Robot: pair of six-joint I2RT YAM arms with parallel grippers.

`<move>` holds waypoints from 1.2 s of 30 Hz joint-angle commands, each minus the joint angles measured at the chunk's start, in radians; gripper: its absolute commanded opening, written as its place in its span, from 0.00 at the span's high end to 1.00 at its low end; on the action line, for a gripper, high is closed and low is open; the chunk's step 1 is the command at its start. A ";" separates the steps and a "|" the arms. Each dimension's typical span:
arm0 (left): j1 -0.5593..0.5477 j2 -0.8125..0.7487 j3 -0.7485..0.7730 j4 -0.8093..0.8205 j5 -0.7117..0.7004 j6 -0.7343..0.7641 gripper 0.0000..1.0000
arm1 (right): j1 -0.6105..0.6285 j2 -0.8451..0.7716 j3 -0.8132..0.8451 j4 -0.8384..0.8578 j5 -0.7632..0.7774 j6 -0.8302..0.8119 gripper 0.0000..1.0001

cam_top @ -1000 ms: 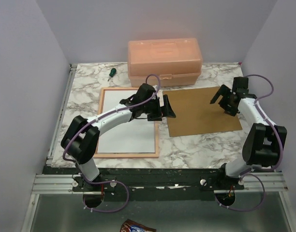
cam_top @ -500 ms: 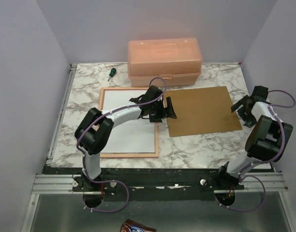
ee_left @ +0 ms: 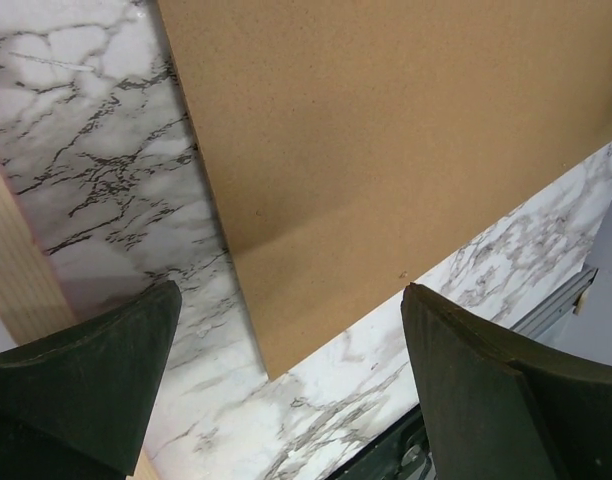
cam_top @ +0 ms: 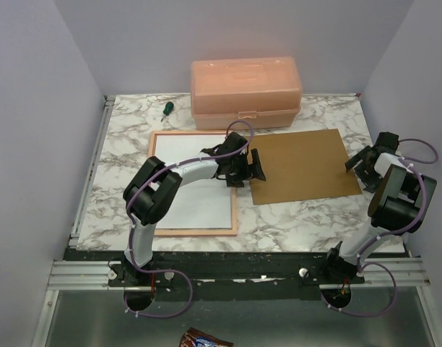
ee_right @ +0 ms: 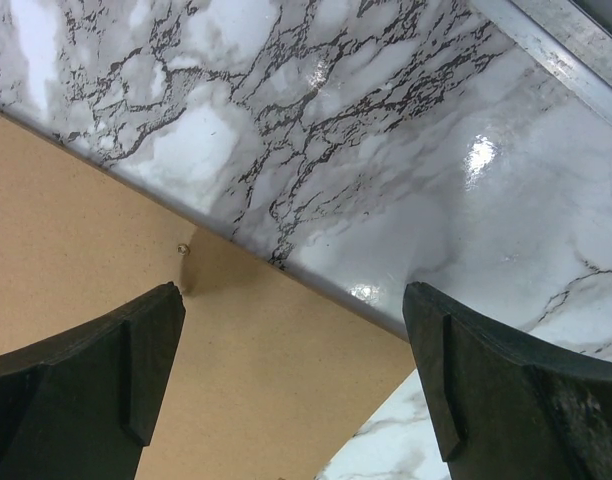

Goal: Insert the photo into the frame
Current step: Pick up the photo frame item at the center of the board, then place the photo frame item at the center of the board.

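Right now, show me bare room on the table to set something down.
Free: marble left of the frame, the near strip in front of the brown board, the back right corner beside the peach box. Crowded: the gap between frame and board, under the open left gripper; the right gripper hangs at the board's right edge.

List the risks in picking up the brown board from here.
1. The board lies flat on the marble, and the open left gripper straddles its corner; the thin edge may slide instead of lifting.
2. One of its fingers is over the frame's right rail, so closing might knock the frame and shift the white sheet inside.
3. The open right gripper at the board's right edge could push it askew.
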 commanded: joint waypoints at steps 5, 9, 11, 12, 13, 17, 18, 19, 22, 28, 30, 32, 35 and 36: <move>-0.010 0.088 0.049 0.053 0.052 -0.043 0.05 | -0.008 0.071 -0.043 0.024 -0.197 0.025 0.00; -0.009 0.098 0.051 0.080 0.066 -0.051 0.05 | -0.008 0.067 -0.076 0.043 -0.299 0.035 0.00; -0.010 0.085 0.044 0.098 0.068 -0.051 0.06 | -0.008 0.064 -0.090 0.045 -0.342 0.031 0.00; -0.009 0.076 0.038 0.108 0.071 -0.049 0.06 | -0.009 0.063 -0.096 0.045 -0.361 0.029 0.00; -0.011 0.065 0.031 0.120 0.074 -0.047 0.06 | -0.008 0.057 -0.104 0.046 -0.381 0.030 0.00; -0.011 0.029 0.035 0.144 0.118 -0.035 0.07 | -0.007 0.032 -0.141 0.049 -0.431 0.033 0.01; -0.012 0.020 0.041 0.137 0.129 -0.030 0.08 | -0.006 0.024 -0.150 0.051 -0.437 0.031 0.01; -0.013 0.007 0.049 0.129 0.137 -0.023 0.08 | -0.006 0.017 -0.157 0.048 -0.439 0.029 0.01; -0.017 -0.037 0.070 0.086 0.141 0.004 0.08 | -0.006 -0.009 -0.174 0.042 -0.464 0.026 0.01; -0.035 -0.122 0.129 -0.028 0.130 0.071 0.08 | -0.006 -0.074 -0.185 0.021 -0.500 0.023 0.01; -0.041 -0.149 0.140 -0.062 0.121 0.089 0.08 | -0.006 -0.093 -0.187 0.014 -0.514 0.022 0.01; -0.046 -0.174 0.140 -0.098 0.107 0.098 0.08 | -0.007 -0.109 -0.194 0.012 -0.534 0.021 0.01; -0.049 -0.222 0.115 -0.139 0.078 0.102 0.08 | 0.012 -0.124 -0.204 0.009 -0.566 0.007 0.01; -0.050 -0.237 0.098 -0.146 0.072 0.101 0.08 | 0.026 -0.124 -0.206 0.007 -0.573 0.002 0.01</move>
